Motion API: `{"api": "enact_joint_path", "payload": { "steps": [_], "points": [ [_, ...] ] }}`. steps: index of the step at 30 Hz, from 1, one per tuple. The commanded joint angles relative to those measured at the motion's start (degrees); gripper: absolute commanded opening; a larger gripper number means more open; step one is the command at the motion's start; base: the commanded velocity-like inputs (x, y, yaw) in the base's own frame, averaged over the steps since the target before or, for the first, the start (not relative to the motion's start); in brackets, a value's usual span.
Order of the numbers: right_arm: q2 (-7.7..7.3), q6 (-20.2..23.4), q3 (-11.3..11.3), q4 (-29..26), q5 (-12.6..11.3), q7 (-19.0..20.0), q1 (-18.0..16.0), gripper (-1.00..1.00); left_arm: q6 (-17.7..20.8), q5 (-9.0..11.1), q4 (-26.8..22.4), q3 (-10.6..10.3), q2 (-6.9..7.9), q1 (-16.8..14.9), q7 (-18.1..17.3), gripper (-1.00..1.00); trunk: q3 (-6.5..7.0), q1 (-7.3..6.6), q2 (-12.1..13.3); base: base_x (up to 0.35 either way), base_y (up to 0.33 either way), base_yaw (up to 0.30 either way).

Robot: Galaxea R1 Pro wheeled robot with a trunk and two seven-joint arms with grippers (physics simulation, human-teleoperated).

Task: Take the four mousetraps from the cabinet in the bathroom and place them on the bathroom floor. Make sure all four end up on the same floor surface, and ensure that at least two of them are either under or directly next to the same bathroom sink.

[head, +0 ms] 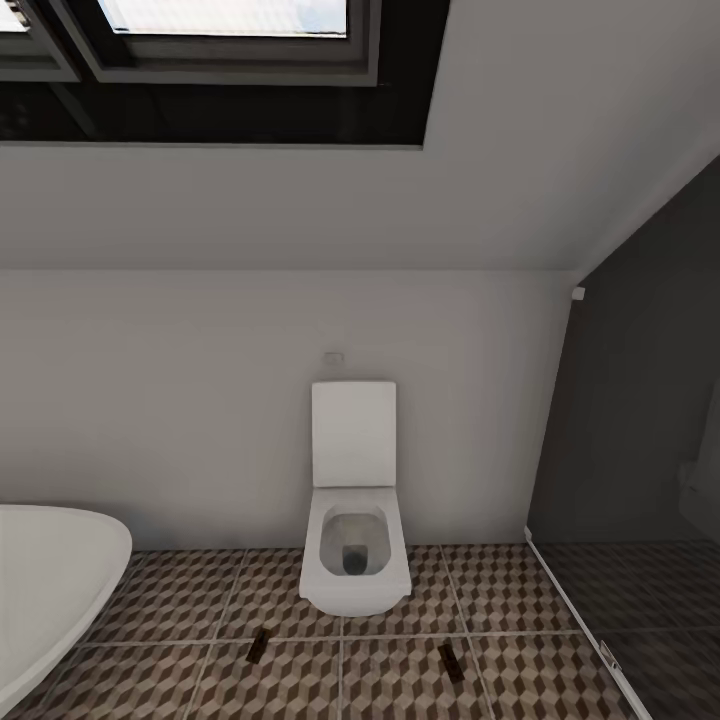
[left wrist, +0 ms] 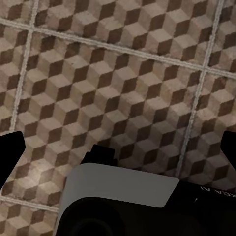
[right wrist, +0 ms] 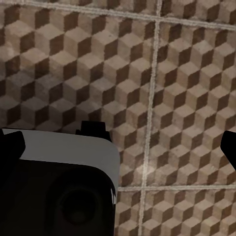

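Mousetraps are down on the cube-patterned floor (head: 400, 680): one mousetrap (head: 257, 645) sits in front of the toilet (head: 354, 540) toward the bathtub (head: 50, 580), and a second mousetrap (head: 451, 662) lies on the other side, toward the dark glass shower wall (head: 640, 420). Both wrist views look down at bare tiles. Left fingers (left wrist: 11, 155) and right fingers (right wrist: 10, 145) show at opposite edges, spread wide, holding nothing.

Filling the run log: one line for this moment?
facing toilet | two mousetraps on floor ahead | tub left | both pincers open, empty
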Motion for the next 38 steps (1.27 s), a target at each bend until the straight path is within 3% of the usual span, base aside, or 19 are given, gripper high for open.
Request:
{"api": "enact_joint_path", "payload": {
  "steps": [1, 38],
  "points": [
    [0.01, -0.2, -0.5, 0.1, 0.6, -0.2, -0.1, 1.00, -0.2, 0.4, 0.0, -0.5, -0.01, 0.0, 0.2, 1.00, -0.07, 0.00, 0.0, 0.000, 0.000, 0.000],
    [0.01, -0.2, -0.5, 0.1, 0.6, -0.2, -0.1, 1.00, -0.2, 0.4, 0.0, -0.5, -0.03, 0.0, 0.2, 1.00, -0.07, 0.00, 0.0, 0.000, 0.000, 0.000]
  ]
}}
